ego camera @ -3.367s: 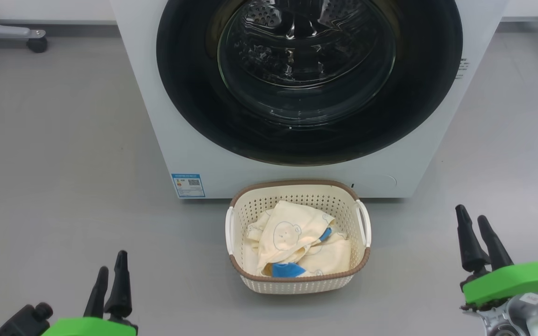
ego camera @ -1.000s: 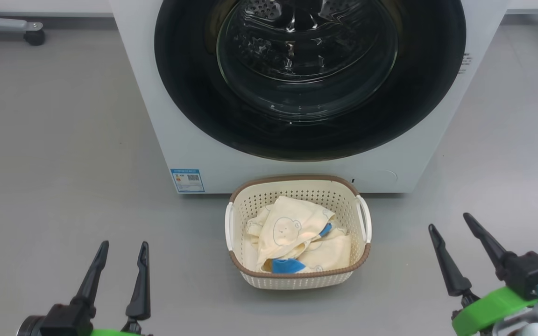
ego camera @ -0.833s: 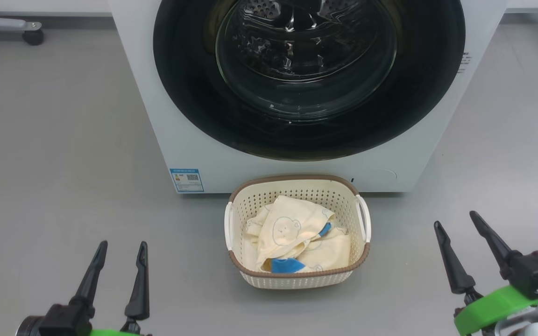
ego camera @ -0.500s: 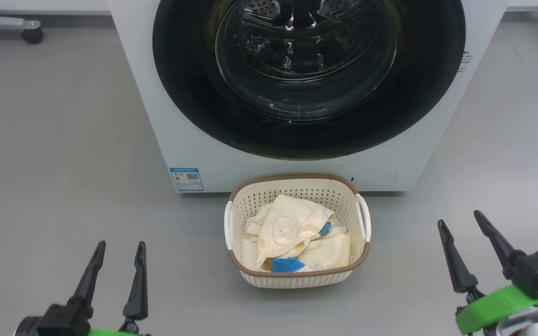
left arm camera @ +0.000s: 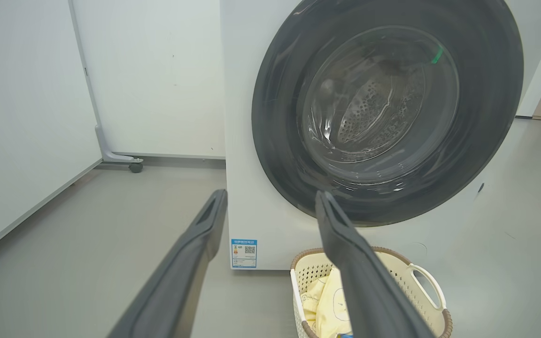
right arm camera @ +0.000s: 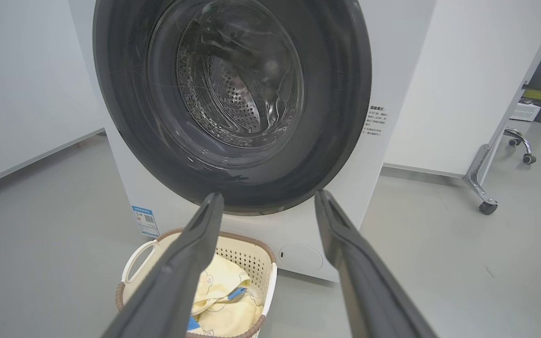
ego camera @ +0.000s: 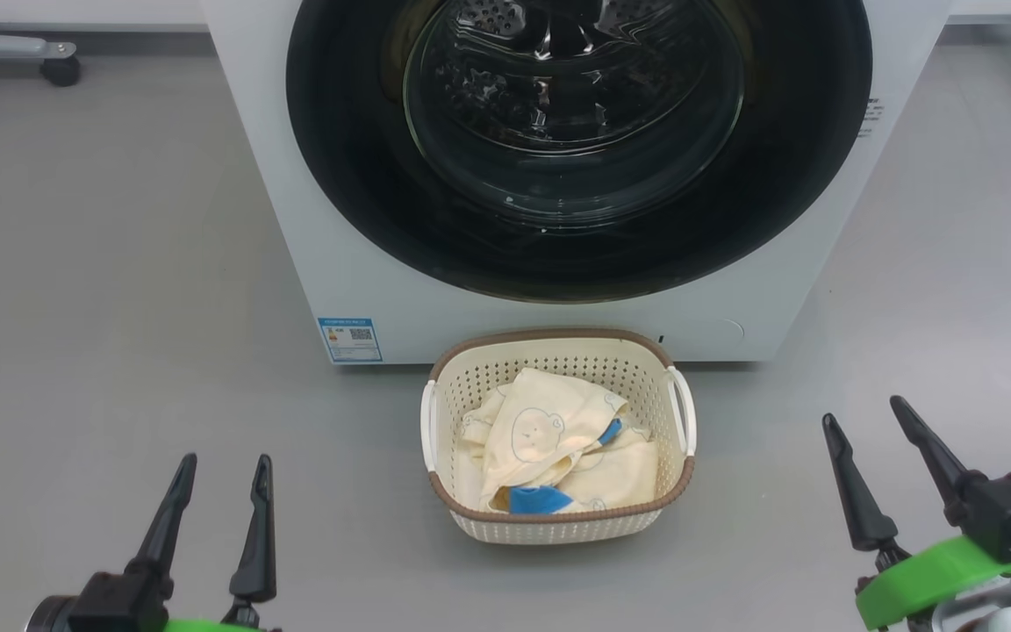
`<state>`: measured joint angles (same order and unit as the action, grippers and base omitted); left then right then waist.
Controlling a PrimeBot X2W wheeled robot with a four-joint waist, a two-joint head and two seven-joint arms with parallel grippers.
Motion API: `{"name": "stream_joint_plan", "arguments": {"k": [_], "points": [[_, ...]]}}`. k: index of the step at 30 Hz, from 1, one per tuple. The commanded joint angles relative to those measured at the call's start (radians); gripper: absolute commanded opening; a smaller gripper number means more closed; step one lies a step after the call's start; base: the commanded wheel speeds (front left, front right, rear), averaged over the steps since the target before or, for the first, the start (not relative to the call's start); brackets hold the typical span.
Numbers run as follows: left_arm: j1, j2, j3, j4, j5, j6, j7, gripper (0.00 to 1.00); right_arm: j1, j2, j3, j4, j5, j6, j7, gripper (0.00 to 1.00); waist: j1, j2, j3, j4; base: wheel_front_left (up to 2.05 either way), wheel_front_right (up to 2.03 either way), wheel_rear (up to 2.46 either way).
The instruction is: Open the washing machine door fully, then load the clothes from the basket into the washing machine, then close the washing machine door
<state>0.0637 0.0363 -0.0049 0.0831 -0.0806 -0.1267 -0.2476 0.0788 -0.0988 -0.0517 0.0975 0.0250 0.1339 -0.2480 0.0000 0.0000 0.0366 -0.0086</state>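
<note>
The left gripper [ego camera: 226, 458] hovers well above the floor [ego camera: 119, 263] at the lower left, jaws spread wide and empty, well apart from the machine [ego camera: 339, 263]. A blue sticker [ego camera: 350, 340] marks the machine's front lower corner on that side.

The door [ego camera: 365, 175] is in the middle and sits flush against the front, so it is shut and opening it is the step in hand. The drum shows through its window [ego camera: 571, 105]. Neither handle nor hinge can be made out, so the latch side should be found before committing. A finger hooked behind the black rim on that side should serve better than a push on the glossy face, where it would likely slip. The pull should follow the door's arc all the way round, since a half-open door would get in the way of loading.

The basket [ego camera: 558, 336] stands on the floor just in front of the machine, below the door, with the clothes [ego camera: 549, 439] heaped inside. The door's lower edge looks to pass above the basket's rim, but the arm should be kept from nudging the basket.

The right gripper [ego camera: 863, 411] hovers at the lower right, also wide open and holding nothing. Both grippers stand about equally far from the door.
</note>
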Motion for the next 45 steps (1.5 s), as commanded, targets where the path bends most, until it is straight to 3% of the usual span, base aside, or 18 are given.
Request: {"name": "stream_joint_plan", "arguments": {"k": [1,15,45], "points": [[-0.026,0.014,0.033,-0.028,-0.009,0.000,-0.014,1.00,-0.022,-0.018,0.021,-0.032,-0.002,-0.003,-0.014,1.00,0.0000,0.0000,0.000,0.000,0.00,0.00,0.00],[-0.034,0.014,0.040,-0.021,-0.012,-0.002,-0.014,1.00,-0.023,-0.021,0.029,-0.036,0.007,-0.003,-0.014,1.00,0.0000,0.0000,0.005,-0.006,0.39,0.39,-0.78],[-0.042,0.014,0.044,-0.030,-0.044,-0.002,-0.014,1.00,-0.029,-0.018,0.025,-0.034,0.023,-0.003,-0.014,1.00,0.0000,0.0000,0.016,-0.004,1.12,1.12,-2.25]]}}
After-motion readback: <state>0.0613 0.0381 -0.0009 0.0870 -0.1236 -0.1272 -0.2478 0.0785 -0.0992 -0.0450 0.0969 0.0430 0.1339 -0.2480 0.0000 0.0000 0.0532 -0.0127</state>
